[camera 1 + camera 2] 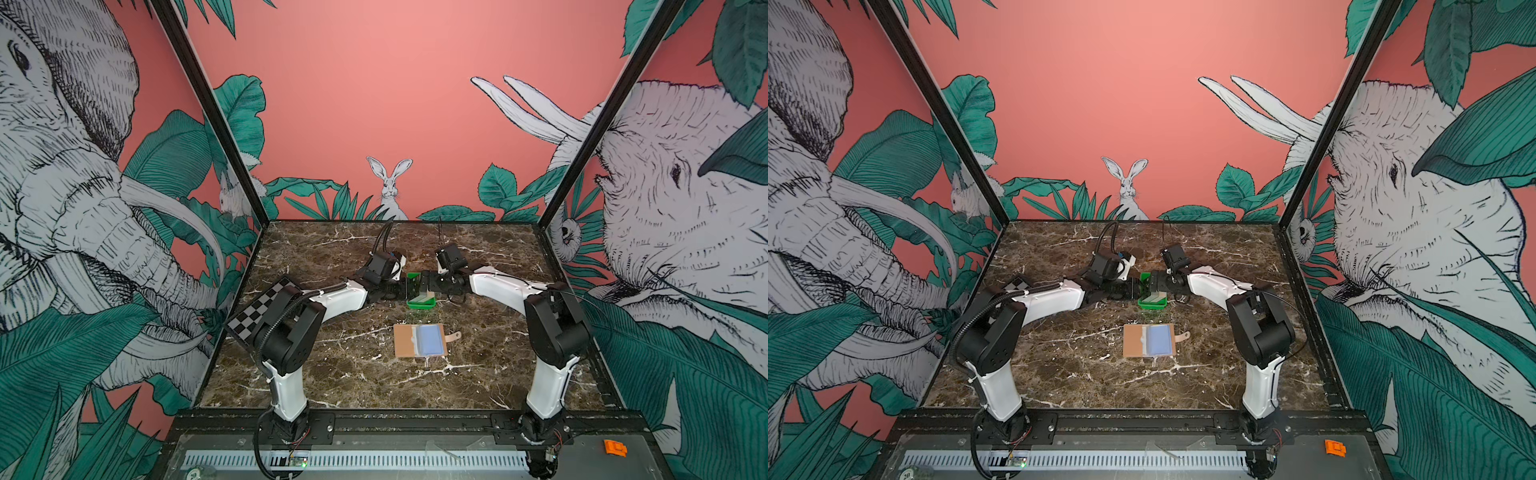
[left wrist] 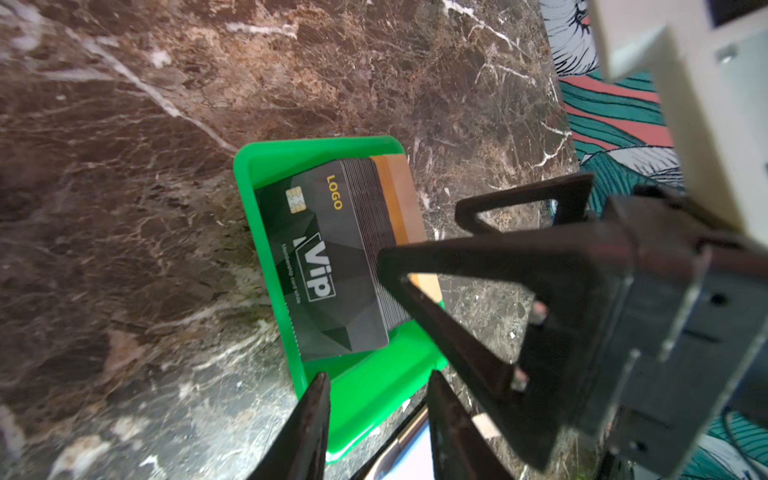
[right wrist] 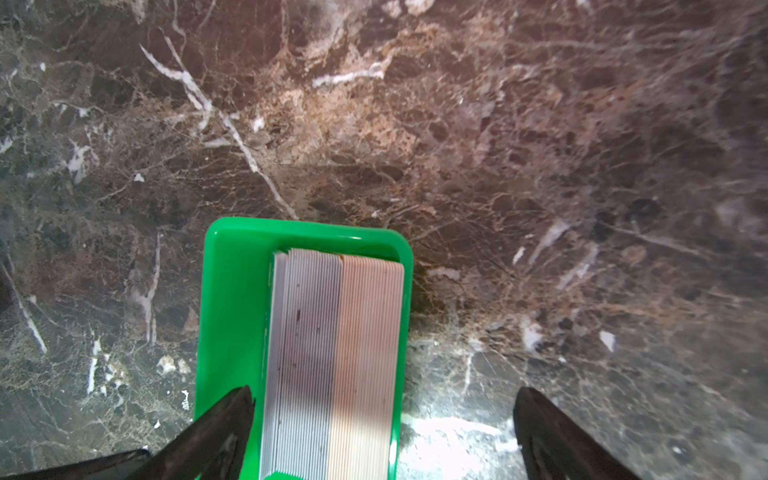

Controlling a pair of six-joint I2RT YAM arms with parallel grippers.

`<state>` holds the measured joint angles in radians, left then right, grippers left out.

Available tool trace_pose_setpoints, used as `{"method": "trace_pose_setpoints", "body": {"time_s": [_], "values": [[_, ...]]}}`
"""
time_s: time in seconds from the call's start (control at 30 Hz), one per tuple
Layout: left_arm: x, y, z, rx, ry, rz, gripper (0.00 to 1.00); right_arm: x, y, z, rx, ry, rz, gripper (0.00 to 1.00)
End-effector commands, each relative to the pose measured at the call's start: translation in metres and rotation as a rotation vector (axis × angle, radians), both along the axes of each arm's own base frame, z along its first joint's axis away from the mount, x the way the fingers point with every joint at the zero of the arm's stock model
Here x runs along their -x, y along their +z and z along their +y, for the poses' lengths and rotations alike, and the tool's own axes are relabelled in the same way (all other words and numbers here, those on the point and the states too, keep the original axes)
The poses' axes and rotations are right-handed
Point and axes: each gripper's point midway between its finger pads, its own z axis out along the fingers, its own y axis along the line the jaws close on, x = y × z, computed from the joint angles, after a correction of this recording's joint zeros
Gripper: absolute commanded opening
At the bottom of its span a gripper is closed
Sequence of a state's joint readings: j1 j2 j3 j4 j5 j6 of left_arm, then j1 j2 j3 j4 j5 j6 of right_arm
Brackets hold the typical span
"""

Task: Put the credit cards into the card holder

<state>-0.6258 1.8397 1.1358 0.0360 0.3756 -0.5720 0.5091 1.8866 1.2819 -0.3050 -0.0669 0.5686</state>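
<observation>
The credit cards (image 3: 332, 353) stand on edge, one stack in one green tray (image 3: 224, 291), too many to count, a black VIP card (image 2: 328, 266) at its face. The right fingers (image 3: 224, 424) gape wide astride the stack, one inside the tray, one outside. The left fingers (image 2: 311, 419), narrower, sit at the tray's corner; any hold, I cannot tell. One card holder (image 1: 405, 340) lies open apart from the tray, light blue plastic sleeves inside.
</observation>
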Motion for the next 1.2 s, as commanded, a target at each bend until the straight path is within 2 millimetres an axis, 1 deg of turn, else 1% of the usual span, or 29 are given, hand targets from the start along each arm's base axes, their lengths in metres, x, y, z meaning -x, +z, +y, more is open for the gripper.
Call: {"method": "trace_pose_setpoints", "body": {"time_s": [0.0, 0.2, 0.23, 0.4, 0.6, 0.77, 0.87, 0.93, 1.17], "values": [[-0.011, 0.008, -0.005, 0.012, -0.004, -0.018, 0.38, -0.008, 0.0, 0.007, -0.04, 0.017, -0.012, 0.96], [-0.017, -0.004, -0.011, 0.013, -0.01, 0.024, 0.31, -0.008, -0.007, 0.01, -0.048, 0.017, 0.004, 0.96], [-0.017, -0.008, -0.01, 0.007, -0.006, 0.03, 0.3, -0.008, -0.009, 0.009, -0.043, 0.015, 0.01, 0.96], [-0.019, -0.012, -0.012, 0.005, -0.005, 0.04, 0.27, -0.008, -0.017, 0.004, -0.019, -0.002, 0.028, 0.96], [-0.017, -0.018, -0.011, -0.005, -0.008, 0.052, 0.25, -0.013, -0.018, -0.007, -0.007, -0.038, 0.021, 0.96], [-0.016, -0.021, -0.01, -0.007, -0.008, 0.063, 0.23, -0.018, -0.015, -0.015, -0.014, -0.055, 0.015, 0.95], [-0.018, -0.018, -0.012, 0.002, -0.004, 0.058, 0.23, -0.015, -0.014, -0.014, -0.028, -0.043, 0.021, 0.95], [-0.019, -0.016, -0.012, 0.01, 0.0, 0.057, 0.21, -0.01, -0.014, -0.012, -0.048, -0.034, 0.027, 0.95], [-0.018, -0.019, -0.015, 0.027, 0.001, 0.072, 0.19, 0.007, -0.019, -0.015, -0.076, -0.032, 0.039, 0.95]]}}
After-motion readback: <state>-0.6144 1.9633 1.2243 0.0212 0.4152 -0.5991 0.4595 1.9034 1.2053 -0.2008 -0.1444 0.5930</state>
